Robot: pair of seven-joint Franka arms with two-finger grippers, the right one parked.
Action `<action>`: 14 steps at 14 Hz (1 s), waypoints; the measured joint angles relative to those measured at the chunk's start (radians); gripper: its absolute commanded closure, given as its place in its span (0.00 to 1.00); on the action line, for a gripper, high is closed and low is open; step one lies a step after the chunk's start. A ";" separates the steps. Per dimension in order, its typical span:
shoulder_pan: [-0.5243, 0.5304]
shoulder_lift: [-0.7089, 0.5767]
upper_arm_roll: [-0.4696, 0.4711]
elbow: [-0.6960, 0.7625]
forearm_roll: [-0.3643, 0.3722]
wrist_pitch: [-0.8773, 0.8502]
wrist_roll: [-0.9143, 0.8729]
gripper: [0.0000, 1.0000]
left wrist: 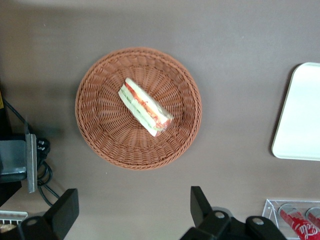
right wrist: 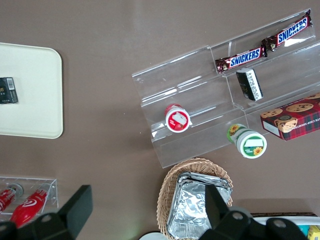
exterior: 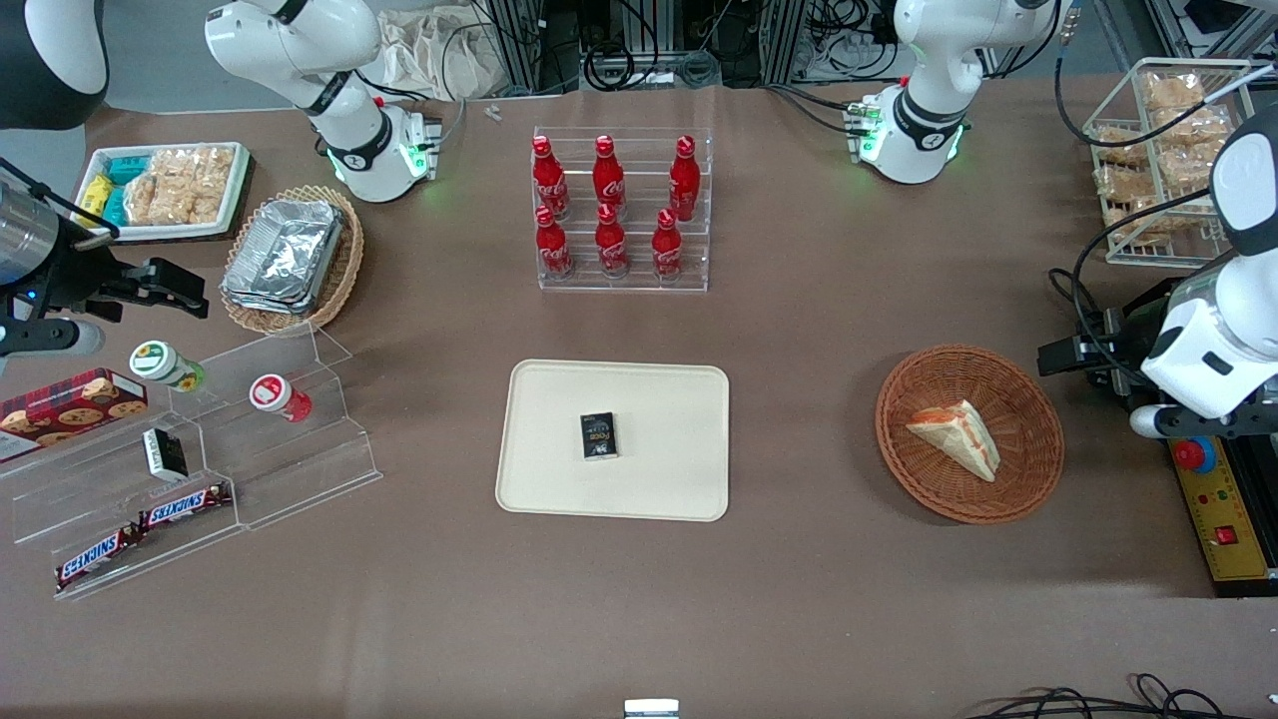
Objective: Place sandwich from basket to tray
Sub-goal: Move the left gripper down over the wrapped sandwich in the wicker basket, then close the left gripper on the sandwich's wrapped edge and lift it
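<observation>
The sandwich [exterior: 957, 434] [left wrist: 145, 107], a pale bread wedge with red and green filling, lies in the round reddish-brown basket [exterior: 1018, 399] [left wrist: 100, 125]. The cream tray [exterior: 659, 399] [left wrist: 300, 115] lies flat at mid-table, toward the parked arm from the basket. My left gripper [exterior: 1060, 357] [left wrist: 132, 210] hovers above the table beside the basket's rim, toward the working arm's end. It is open wide, with only bare tabletop between its fingers [left wrist: 201, 204].
A small black box [exterior: 599, 436] lies on the tray. A clear rack of red bottles [exterior: 619, 210] stands farther from the front camera than the tray. A wire rack of snacks [exterior: 1168, 160] and a yellow control box [exterior: 1223, 509] flank the working arm.
</observation>
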 measured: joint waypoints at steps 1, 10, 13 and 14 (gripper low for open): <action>0.000 0.003 -0.001 -0.024 0.000 0.012 0.000 0.01; 0.001 0.034 -0.002 -0.388 -0.037 0.526 -0.293 0.01; 0.001 0.053 -0.001 -0.474 -0.040 0.693 -0.417 0.01; 0.001 0.061 -0.001 -0.497 -0.040 0.723 -0.431 0.01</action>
